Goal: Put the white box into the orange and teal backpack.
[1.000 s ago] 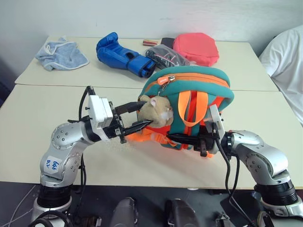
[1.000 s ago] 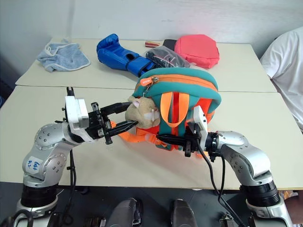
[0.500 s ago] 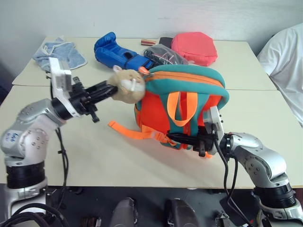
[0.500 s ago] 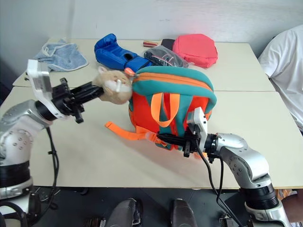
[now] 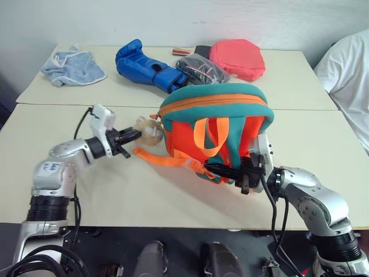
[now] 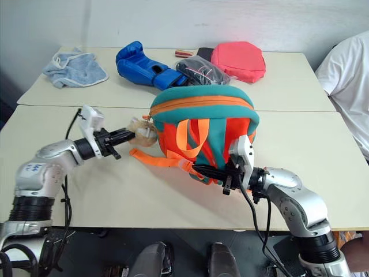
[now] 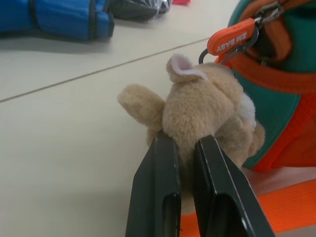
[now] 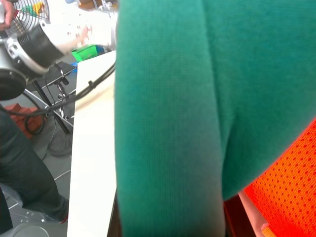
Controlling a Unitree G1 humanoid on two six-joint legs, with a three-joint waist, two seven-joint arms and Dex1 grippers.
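A: What's changed in the last second?

B: The left claw was open beside the plush toy a second ago. Then it pinched the toy, swung it up and out, and has now brought it back low over the counter. The backpack sits much as before; its zipped ridge still runs along the top.

A: And the right claw?

B: It has stayed put at the backpack's lower front, fingers narrow. The right wrist view puts teal strap fabric right over the fingers, so it looks clamped on the strap.

A: Good news for the task?

B: Partly. The toy hangs from the zipper tab, so tugging it should run the zip open, I'd judge. But the zip still looks closed, and I can't see the white box anywhere, so packing hasn't begun.

A: Does the left wrist view add anything?

B: Yes: both fingers squeezed into the toy's fur, with the tab's clip just beyond the claw. The head views instead give the layout: the blue glove, the towel and the red pouch lie well beyond both claws.
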